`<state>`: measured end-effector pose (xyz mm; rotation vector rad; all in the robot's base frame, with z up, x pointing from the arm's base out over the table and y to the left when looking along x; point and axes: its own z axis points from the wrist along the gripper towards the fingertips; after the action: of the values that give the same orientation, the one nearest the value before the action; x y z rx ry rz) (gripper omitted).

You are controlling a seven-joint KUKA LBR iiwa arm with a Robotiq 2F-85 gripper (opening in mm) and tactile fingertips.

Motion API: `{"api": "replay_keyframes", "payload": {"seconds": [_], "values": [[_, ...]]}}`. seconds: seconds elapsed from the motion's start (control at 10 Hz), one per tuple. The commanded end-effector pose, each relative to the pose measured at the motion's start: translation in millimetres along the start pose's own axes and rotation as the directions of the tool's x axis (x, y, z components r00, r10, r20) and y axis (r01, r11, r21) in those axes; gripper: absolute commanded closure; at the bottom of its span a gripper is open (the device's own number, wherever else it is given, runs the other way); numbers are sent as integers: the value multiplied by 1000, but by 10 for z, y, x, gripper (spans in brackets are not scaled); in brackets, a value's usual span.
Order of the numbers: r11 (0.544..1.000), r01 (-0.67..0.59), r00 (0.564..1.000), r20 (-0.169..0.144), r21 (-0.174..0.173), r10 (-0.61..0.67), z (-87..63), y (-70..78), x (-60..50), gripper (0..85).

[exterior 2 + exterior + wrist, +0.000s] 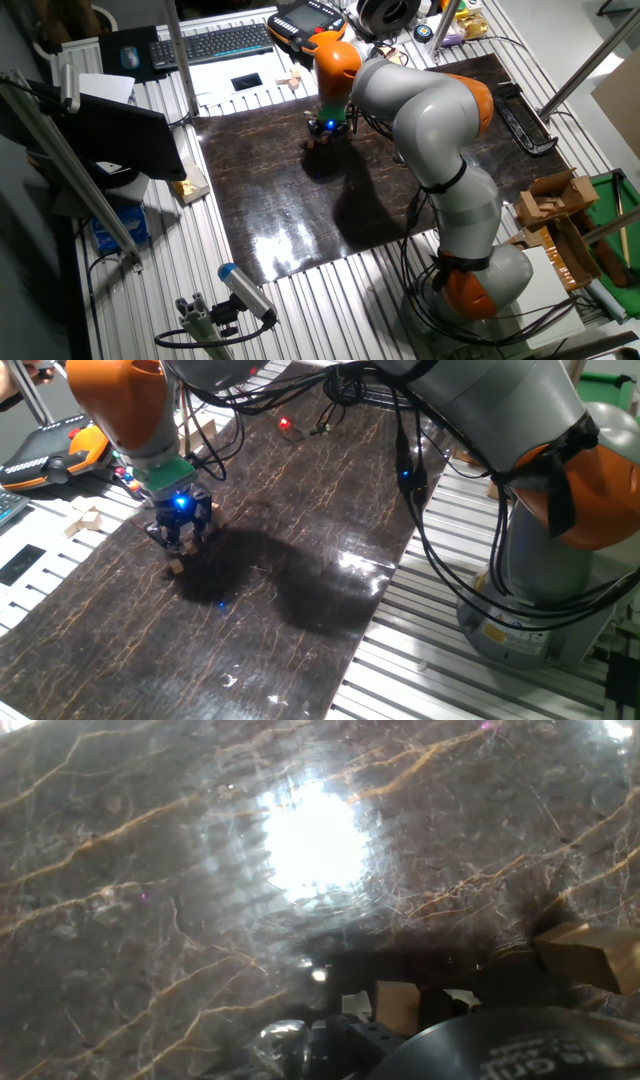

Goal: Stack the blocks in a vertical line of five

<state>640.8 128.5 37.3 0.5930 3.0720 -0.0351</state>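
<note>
Hovering claw (pixel 181 540) | grip unclear | light-tan wooden block (pixel 176 567) beneath on table

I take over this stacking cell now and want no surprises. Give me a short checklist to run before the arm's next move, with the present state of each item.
1. Claw low over the dark marble mat: ok.
2. A small tan block directly under the claw: ok.
3. Claw open or shut on that block: cannot tell.
4. Blocks visible near the claw in the hand view: ok, at least two.
5. All five blocks accounted for: cannot tell.
6. Stack height so far: cannot tell.
</note>
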Motion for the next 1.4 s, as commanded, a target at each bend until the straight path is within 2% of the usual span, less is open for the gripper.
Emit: {"api": "replay_keyframes", "payload": {"seconds": [0.0, 0.3, 0.7, 0.8, 0.9, 1.0, 1.3], "values": [[1000, -8, 1000, 0, 0, 8, 6, 4, 5, 427], [999, -32, 999, 0, 0, 32, 46, 21, 18, 443], [1000, -21, 1000, 0, -5, 21, 58, 24, 4, 527], [1000, -18, 1000, -2, -9, 18, 59, 22, 4, 600], [1000, -9, 1000, -3, -12, 9, 57, 21, 6, 770], [1000, -9, 1000, 1, -17, 9, 58, 22, 8, 840], [1000, 0, 1000, 11, -6, 0, -22, 25, 10, 840]]}}
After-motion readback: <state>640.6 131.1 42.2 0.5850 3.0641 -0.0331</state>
